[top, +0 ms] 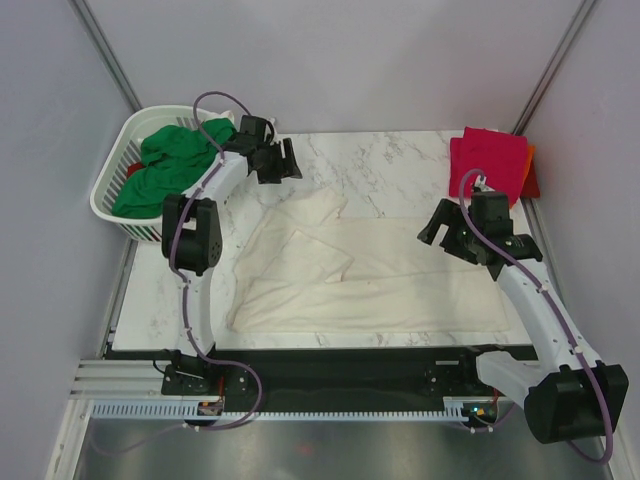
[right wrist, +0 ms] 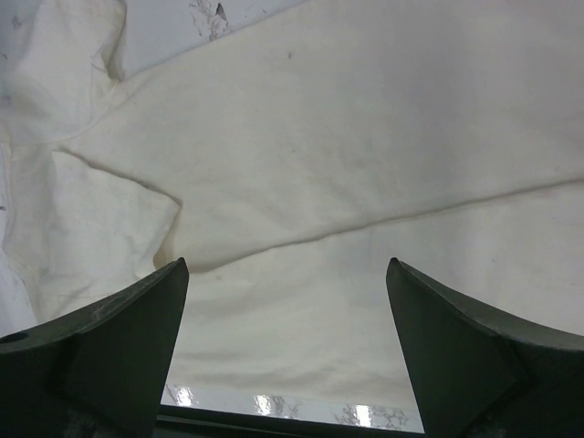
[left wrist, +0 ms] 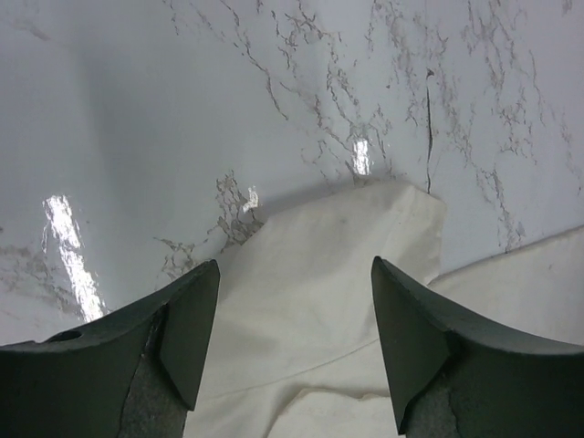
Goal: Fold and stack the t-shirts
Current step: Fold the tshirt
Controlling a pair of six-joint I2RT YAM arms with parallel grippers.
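Note:
A large cream-white t-shirt (top: 360,275) lies spread on the marble table, one sleeve (top: 312,210) reaching toward the back. My left gripper (top: 280,160) hovers open above that sleeve's end (left wrist: 338,265), with nothing between its fingers. Over the shirt's right part my right gripper (top: 452,232) hangs open and empty too, cream cloth (right wrist: 301,210) filling its wrist view. A crimson-pink t-shirt (top: 487,160) lies folded at the back right on an orange one (top: 529,165). A bright green t-shirt (top: 165,165) is heaped in the basket.
The white slotted laundry basket (top: 110,185) stands on the table's back left corner. Grey walls close in the left, right and back sides. Bare marble (top: 390,160) shows between the shirt and the back edge. A dark rail runs along the near edge (top: 340,365).

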